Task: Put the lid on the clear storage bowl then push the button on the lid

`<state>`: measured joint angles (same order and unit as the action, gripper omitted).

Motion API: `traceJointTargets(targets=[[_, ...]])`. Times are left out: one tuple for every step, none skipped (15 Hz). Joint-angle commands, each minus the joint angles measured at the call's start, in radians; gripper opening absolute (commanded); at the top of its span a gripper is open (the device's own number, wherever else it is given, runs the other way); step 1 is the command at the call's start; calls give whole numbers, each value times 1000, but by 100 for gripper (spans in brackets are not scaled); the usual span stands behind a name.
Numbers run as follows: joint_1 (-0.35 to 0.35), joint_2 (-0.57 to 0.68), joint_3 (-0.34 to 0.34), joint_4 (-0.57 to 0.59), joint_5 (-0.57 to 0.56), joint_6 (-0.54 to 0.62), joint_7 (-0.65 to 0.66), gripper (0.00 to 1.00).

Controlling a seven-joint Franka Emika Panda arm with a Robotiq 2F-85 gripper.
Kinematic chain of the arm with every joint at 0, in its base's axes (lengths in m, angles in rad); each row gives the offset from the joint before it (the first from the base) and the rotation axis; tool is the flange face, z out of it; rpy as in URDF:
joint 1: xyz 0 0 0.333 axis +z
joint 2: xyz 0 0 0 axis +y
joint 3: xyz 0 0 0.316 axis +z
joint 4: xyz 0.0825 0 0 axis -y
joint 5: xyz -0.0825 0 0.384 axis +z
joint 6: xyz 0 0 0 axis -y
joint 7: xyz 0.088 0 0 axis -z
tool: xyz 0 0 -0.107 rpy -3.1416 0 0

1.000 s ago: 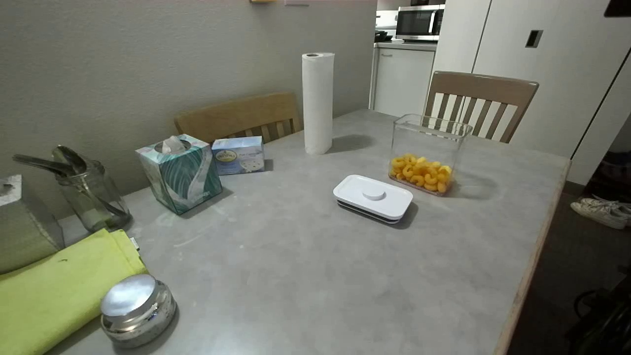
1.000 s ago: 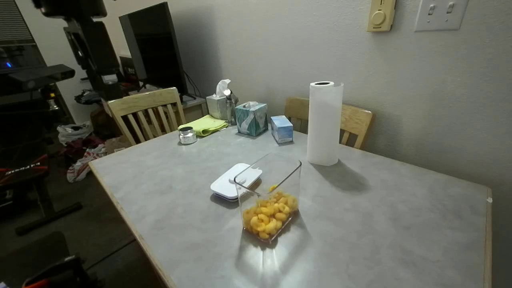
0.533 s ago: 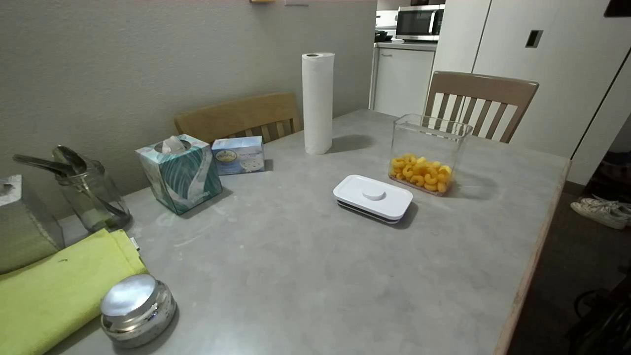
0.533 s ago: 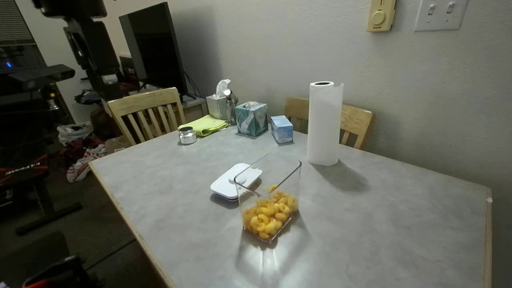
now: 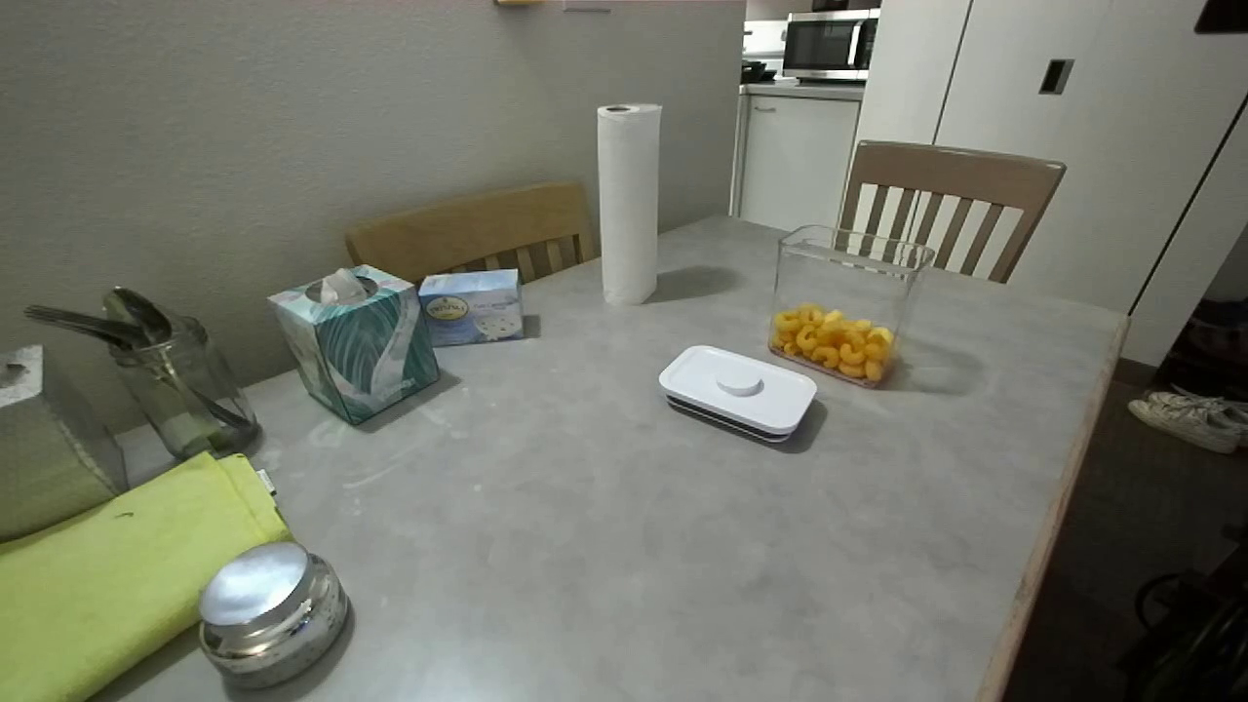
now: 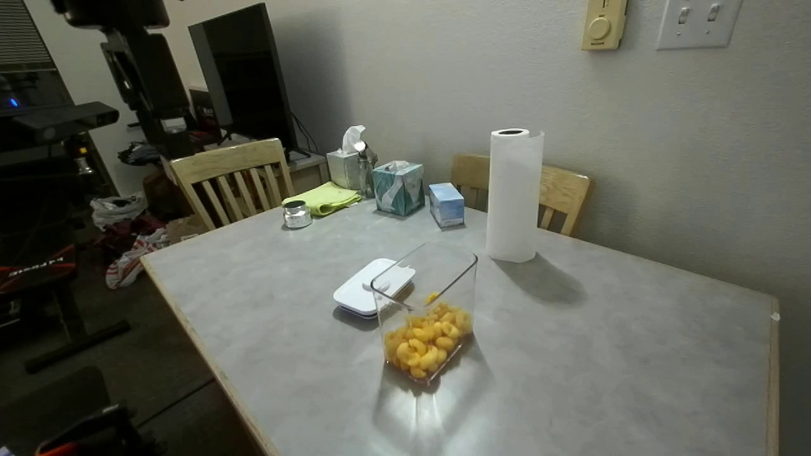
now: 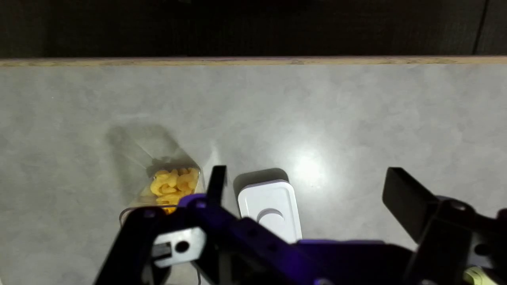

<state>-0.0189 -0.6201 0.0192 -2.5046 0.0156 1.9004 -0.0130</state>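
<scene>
The white lid (image 5: 697,375) lies flat on the table, its round button (image 5: 738,383) raised at the centre. It also shows in an exterior view (image 6: 355,292) and in the wrist view (image 7: 263,196), where the gripper hides its near part. The clear storage bowl (image 5: 848,288) stands upright and uncovered beside the lid, with yellow-orange pasta in its bottom. In an exterior view the bowl (image 6: 437,278) partly overlaps the lid. In the wrist view my gripper (image 7: 307,180) is wide open and empty above the table. The lid shows between its fingers, nearer the left one.
A paper towel roll (image 5: 629,205) stands behind the lid and bowl. A tea box (image 5: 473,307), tissue box (image 5: 356,341), glass jar (image 5: 190,390), yellow-green cloth (image 5: 127,575) and metal jar (image 5: 273,614) stand farther along. The table edge (image 7: 253,60) crosses the wrist view. Chairs surround the table.
</scene>
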Motion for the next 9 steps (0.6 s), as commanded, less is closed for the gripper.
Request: traceJointTargets(targets=[[8,1,-7,2,-4,-2,4,100],[8,1,-7,2,-4,-2,4,100],[8,1,-7,2,-4,-2,4,100],[8,1,-7,2,-4,-2,4,100],[8,1,-7,2,-4,-2,4,100],[8,1,-7,2,-4,-2,4,100],[8,1,-7,2,-4,-2,4,100],[9,4,-13,4,-3,-2,-5,100],[5,6,-17,4,-9,3,-11,100]])
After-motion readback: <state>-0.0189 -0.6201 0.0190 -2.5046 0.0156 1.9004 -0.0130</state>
